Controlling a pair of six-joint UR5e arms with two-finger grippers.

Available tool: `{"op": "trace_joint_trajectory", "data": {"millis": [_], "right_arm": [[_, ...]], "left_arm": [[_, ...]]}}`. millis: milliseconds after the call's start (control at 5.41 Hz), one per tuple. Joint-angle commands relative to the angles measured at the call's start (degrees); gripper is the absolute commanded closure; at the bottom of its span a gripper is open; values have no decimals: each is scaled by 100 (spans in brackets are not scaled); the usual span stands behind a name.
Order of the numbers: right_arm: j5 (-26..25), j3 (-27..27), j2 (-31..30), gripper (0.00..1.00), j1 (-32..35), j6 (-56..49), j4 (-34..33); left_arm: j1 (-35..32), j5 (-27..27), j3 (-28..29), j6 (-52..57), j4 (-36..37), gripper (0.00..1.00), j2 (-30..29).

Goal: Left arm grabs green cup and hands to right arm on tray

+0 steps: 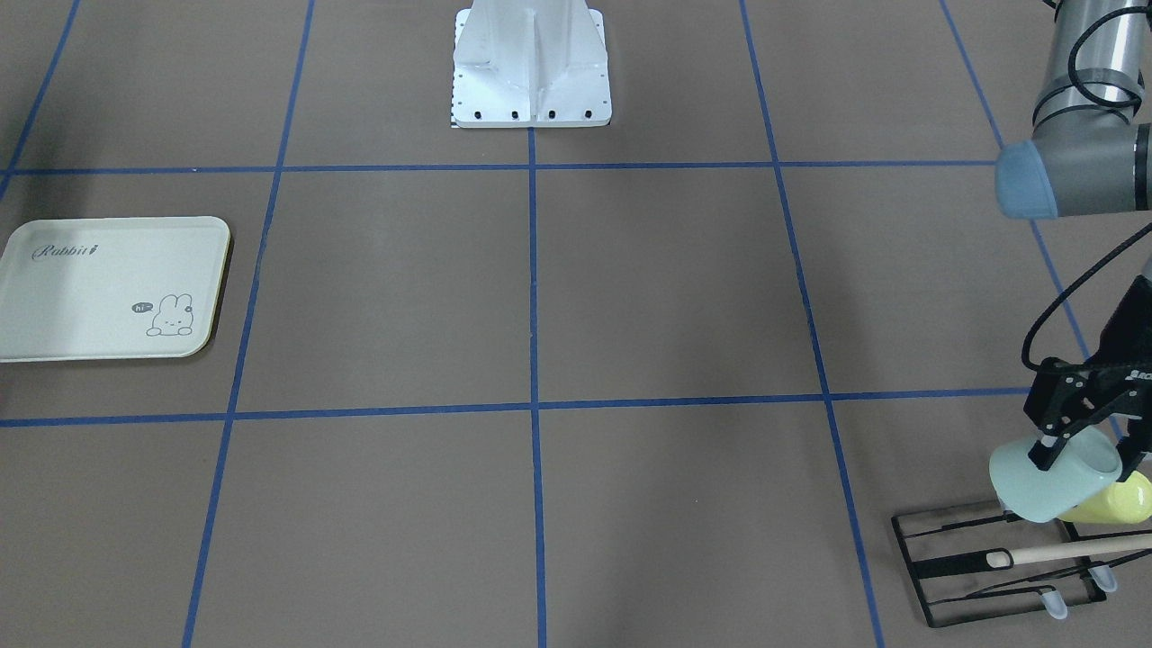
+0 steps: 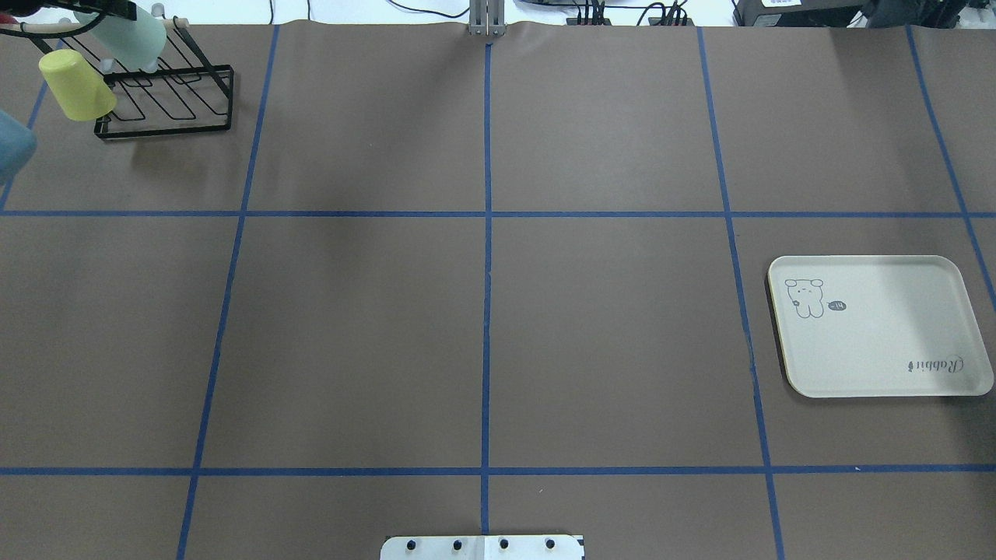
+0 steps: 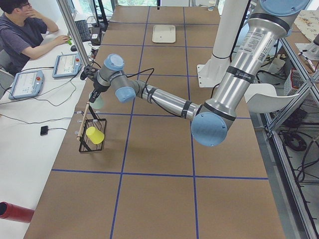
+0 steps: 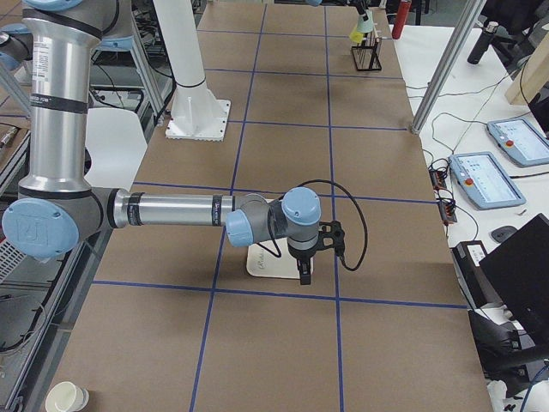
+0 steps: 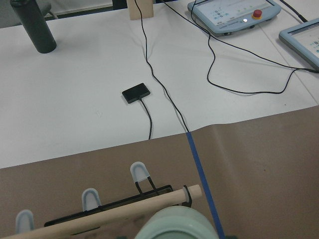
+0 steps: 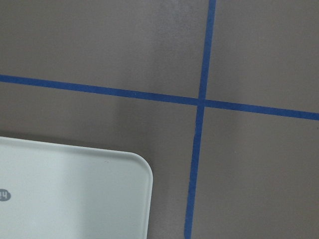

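While the left gripper [image 1: 1083, 447] clamps the green cup [image 1: 1035, 486] by its rim, tilted just over the wire rack [image 1: 945, 576], you're in the grab step; next, lift clear and carry toward the tray [image 1: 54, 306], where the right gripper [image 4: 304, 273] hovers, jaws wide open.

A brown table [image 1: 648, 288] is marked into large rectangles by blue tape lines [image 1: 533, 270]. A flat cream rectangular tray [image 1: 81, 306] with rounded corners, "Rabbit" script and a small bunny drawing lies towards the end on the robot's right. A black wire rack [image 2: 167, 129] stands at the far corner on the robot's left, well apart from the tray. A white metal base plate [image 1: 531, 90] with a row of dark bolts sits at the middle of the robot's edge, on the centre tape line
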Motion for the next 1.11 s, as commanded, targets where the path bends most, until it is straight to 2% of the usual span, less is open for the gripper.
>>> {"op": "trace_joint_trajectory", "data": {"millis": [0,185,370,740,925], "right_arm": [[857,2,380,0,0,950,3],[1027,29,670,0,0,1513,3],[1029,90,760,0,-9,1884,211],[924,20,901,2,-288,4249,2032],[845,20,927,2,-412,5218,2807]], "left_arm": [[297,-427,-147,-1550,-635,100,9],[674,-428,-174,-2455,-1050,100,-17],[974,-419,-409,-3134,-1167,100,-17],[1406,-367,-962,-4296,-1238,100,-26],[1712,-358,-1087,-4858,-1595,100,-26]]}}
